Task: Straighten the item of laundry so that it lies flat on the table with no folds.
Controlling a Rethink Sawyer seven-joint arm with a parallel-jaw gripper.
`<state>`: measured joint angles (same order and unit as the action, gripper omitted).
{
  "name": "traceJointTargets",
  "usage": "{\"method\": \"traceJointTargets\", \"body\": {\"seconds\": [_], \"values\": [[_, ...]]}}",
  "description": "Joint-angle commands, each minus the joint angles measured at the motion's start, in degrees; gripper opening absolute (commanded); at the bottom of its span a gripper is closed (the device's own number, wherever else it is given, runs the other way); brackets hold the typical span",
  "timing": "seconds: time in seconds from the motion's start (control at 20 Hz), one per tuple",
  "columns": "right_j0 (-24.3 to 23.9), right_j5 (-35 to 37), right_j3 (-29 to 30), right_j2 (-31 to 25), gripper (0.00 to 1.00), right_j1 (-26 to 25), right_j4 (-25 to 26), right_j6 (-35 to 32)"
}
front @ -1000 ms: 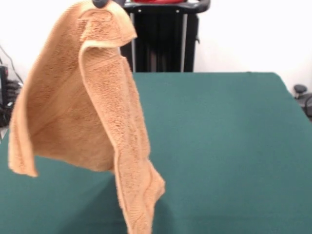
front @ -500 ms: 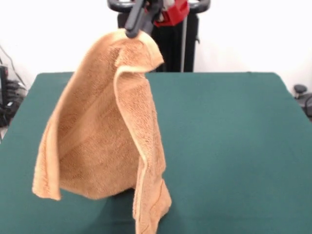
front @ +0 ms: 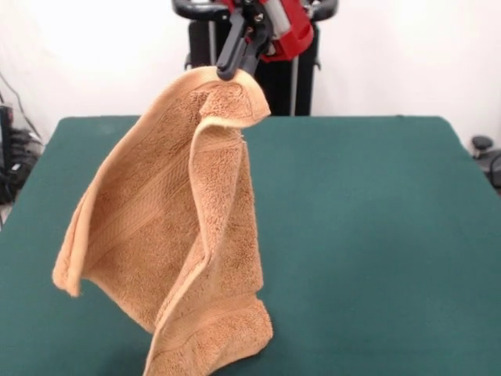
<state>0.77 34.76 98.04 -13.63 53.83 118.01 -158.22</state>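
Claw (front: 232, 69) pinched tight on the top corner of the towel (front: 176, 235), cloth hanging in folds — bottom end bunched on the green table (front: 376, 235)

The towel (front: 180, 227) has sunk lower, its bottom edge now bunching on the table (front: 376, 235).

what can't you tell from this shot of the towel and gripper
- Front view: the towel's bottom end is cut off by the lower edge.
- Table behind the hanging towel: hidden by it.
- Care tag: none visible on the facing side.
- Far gripper finger's tip: hidden behind the towel's top edge.
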Motion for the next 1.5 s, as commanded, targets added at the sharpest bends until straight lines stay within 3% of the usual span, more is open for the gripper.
{"method": "traceJointTargets", "body": {"seconds": [0.05, 0.95, 1.5], "values": [[3.5, 6.9, 9.0, -1.2, 0.00, -3.2, 1.4, -17.3], [10.9, 18.6, 13.3, -1.1, 0.00, -4.1, 0.7, -26.4], [16.5, 23.9, 14.9, -0.6, 0.00, -4.0, -2.3, -30.0]]}}
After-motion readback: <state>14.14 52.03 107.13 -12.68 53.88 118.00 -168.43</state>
